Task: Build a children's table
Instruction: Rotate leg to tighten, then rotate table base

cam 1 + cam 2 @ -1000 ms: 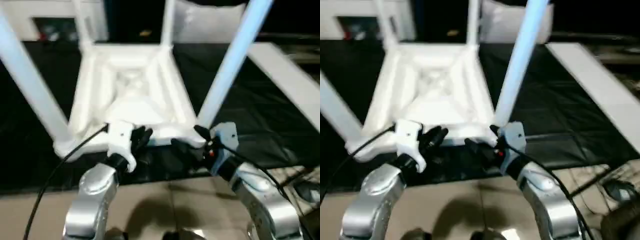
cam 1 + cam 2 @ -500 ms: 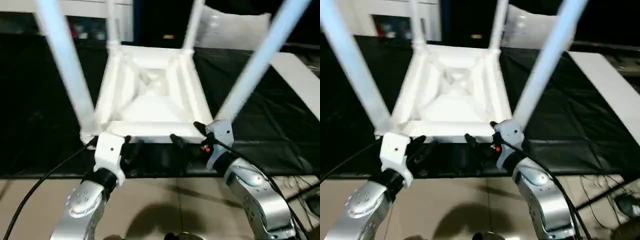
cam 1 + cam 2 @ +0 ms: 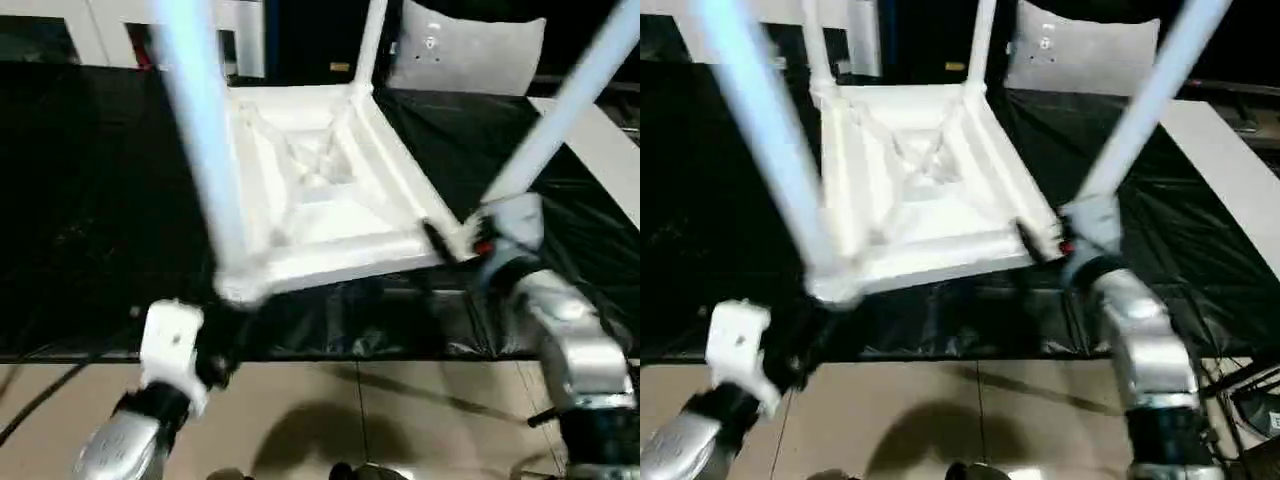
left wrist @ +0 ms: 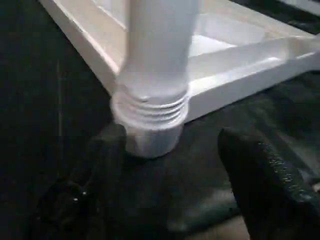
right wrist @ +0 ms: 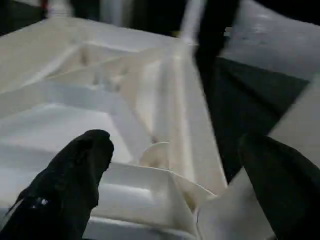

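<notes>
So the table [image 3: 320, 205] was lying upside down on the black cloth [image 3: 90, 200], ribbed underside up, with its legs sticking up toward me. It sat skewed, one corner pointing at my left side. My left gripper [image 4: 175, 195] was open, fingers [image 4: 260, 185] spread either side of the near-left leg [image 4: 157, 65], right by the threaded collar where it goes into the corner socket, but not touching it as far as I could see. My right gripper [image 5: 170, 190] was wide open too, up against the near-right corner of the table, one finger over the ribbed underside and the other out by the near-right leg [image 3: 560, 110]. Nothing held in either. A flat white board [image 3: 610, 160] lay off to my right on the cloth.
</notes>
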`<state>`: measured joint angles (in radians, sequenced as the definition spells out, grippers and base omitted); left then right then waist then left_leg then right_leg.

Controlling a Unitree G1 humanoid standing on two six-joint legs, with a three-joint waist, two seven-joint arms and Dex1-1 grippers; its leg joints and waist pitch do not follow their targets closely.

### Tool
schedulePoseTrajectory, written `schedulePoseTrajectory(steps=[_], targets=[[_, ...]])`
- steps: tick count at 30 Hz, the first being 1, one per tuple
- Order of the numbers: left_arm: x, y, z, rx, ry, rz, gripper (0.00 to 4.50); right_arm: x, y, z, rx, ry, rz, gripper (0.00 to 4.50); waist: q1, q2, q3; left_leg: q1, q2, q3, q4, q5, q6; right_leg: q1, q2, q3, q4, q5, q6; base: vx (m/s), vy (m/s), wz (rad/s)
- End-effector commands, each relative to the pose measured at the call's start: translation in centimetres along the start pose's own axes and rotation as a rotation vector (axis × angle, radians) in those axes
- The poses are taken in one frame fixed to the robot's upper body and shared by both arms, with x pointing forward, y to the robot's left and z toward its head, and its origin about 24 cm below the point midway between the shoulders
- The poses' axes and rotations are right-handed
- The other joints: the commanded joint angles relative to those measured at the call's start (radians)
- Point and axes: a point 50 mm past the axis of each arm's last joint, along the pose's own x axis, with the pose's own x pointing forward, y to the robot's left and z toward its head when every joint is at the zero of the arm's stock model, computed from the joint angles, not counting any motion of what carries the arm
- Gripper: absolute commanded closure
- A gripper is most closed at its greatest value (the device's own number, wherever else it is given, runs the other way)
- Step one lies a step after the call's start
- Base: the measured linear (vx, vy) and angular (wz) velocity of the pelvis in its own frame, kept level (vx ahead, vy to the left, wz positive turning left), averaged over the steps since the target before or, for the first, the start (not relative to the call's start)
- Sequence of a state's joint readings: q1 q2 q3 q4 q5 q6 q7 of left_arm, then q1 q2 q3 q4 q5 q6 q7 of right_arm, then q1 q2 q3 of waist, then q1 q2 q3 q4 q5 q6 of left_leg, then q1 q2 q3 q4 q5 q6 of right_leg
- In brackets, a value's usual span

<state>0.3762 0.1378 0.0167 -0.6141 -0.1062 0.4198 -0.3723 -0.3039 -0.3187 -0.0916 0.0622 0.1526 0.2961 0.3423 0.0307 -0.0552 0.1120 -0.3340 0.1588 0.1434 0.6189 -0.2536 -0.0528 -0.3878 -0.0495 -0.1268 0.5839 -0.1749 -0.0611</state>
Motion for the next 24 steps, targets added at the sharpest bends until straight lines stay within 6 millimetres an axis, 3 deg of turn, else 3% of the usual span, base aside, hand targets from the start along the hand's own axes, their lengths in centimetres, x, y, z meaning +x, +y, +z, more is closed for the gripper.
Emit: schedulePoseTrajectory(steps=[1,3,4,5,6,7,10,12,14,19,21,24], targets=[[-0.5,-0.2,0.6,-0.008,-0.041,-0.029,0.98,-0.4,-0.1,-0.5,-0.001,0.017,-0.006,0.0,-0.002,0.007,-0.072,-0.014,0.084,-0.022,-0.076,0.03,0.129,0.057,-0.115,0.087,-0.056,-0.161,-0.166,0.0,0.0,0.0],[-0.5,0.5,0.9,-0.005,-0.062,-0.021,0.79,-0.7,1.6,-1.3,0.025,0.041,0.058,0.0,0.001,0.006,-0.067,-0.01,0.082,-0.017,-0.081,-0.031,0.117,0.052,-0.114,0.087,-0.07,-0.261,-0.143,0.0,0.0,0.0],[-0.3,0.8,1.2,-0.001,-0.076,-0.018,0.72,-0.8,2.1,-1.6,0.034,0.049,0.08,0.0,0.001,-0.001,-0.065,-0.008,0.082,-0.016,-0.083,-0.063,0.106,0.05,-0.113,0.086,-0.076,-0.317,-0.121,0.0,0.0,0.0],[-0.3,0.8,1.2,-0.001,-0.076,-0.018,0.72,-0.8,2.1,-1.6,0.034,0.049,0.08,0.0,0.001,0.001,-0.066,-0.006,0.083,-0.016,-0.084,-0.073,0.098,0.049,-0.114,0.086,-0.078,-0.334,-0.116,0.0,0.0,0.0],[0.4,1.6,1.8,0.012,-0.11,-0.009,0.5,-0.9,3.3,-2.2,0.051,0.071,0.129,0.0,-0.002,-0.003,-0.065,-0.008,0.083,-0.017,-0.086,-0.094,0.083,0.05,-0.112,0.084,-0.082,-0.364,-0.097,0.0,0.0,0.0],[0.9,2.1,2.2,0.013,-0.132,-0.009,0.39,-1.0,4.0,-2.6,0.059,0.09,0.161,0.0,0.0,-0.002,-0.063,-0.001,0.08,-0.015,-0.086,-0.116,0.073,0.043,-0.11,0.085,-0.087,-0.395,-0.079,0.0,0.0,0.0],[1.7,2.9,2.9,0.017,-0.163,-0.033,0.21,-1.3,5.4,-3.6,0.061,0.145,0.208,0.0,0.0,0.002,-0.064,-0.003,0.077,-0.019,-0.089,-0.128,0.057,0.045,-0.109,0.083,-0.092,-0.423,-0.049,0.0,0.0,0.0],[2.3,3.0,3.3,0.016,-0.171,-0.089,0.21,-1.4,5.9,-4.1,0.06,0.175,0.215,0.0,-0.001,0.0,-0.065,-0.005,0.08,-0.021,-0.09,-0.129,0.046,0.046,-0.113,0.085,-0.09,-0.413,-0.049,0.0,0.0,0.0],[3.4,3.3,3.6,0.016,-0.164,-0.169,0.09,-1.2,6.6,-4.6,0.063,0.208,0.209,0.0,0.0,0.005,-0.07,0.0,0.077,-0.02,-0.091,-0.115,0.039,0.042,-0.111,0.086,-0.085,-0.384,-0.054,0.0,0.0,0.0],[5.5,3.5,4.1,-0.016,-0.166,-0.278,0.09,-0.1,7.0,-4.9,0.057,0.244,0.185,0.0,0.001,0.005,-0.082,-0.005,0.082,-0.018,-0.086,-0.023,0.035,0.052,-0.115,0.092,-0.057,-0.209,-0.123,0.0,0.0,0.0],[6.3,3.3,4.2,-0.019,-0.15,-0.34,0.09,0.5,7.2,-5.2,0.054,0.273,0.171,0.0,0.003,0.005,-0.083,0.0,0.076,-0.014,-0.085,-0.018,0.036,0.049,-0.114,0.092,-0.058,-0.214,-0.135,0.0,0.0,0.0],[8.4,3.3,4.4,-0.019,-0.136,-0.363,0.09,2.0,7.4,-5.2,0.087,0.286,0.147,0.0,0.006,0.005,-0.087,-0.005,0.077,-0.013,-0.082,-0.016,0.028,0.055,-0.119,0.094,-0.055,-0.222,-0.139,0.0,0.0,0.0]])
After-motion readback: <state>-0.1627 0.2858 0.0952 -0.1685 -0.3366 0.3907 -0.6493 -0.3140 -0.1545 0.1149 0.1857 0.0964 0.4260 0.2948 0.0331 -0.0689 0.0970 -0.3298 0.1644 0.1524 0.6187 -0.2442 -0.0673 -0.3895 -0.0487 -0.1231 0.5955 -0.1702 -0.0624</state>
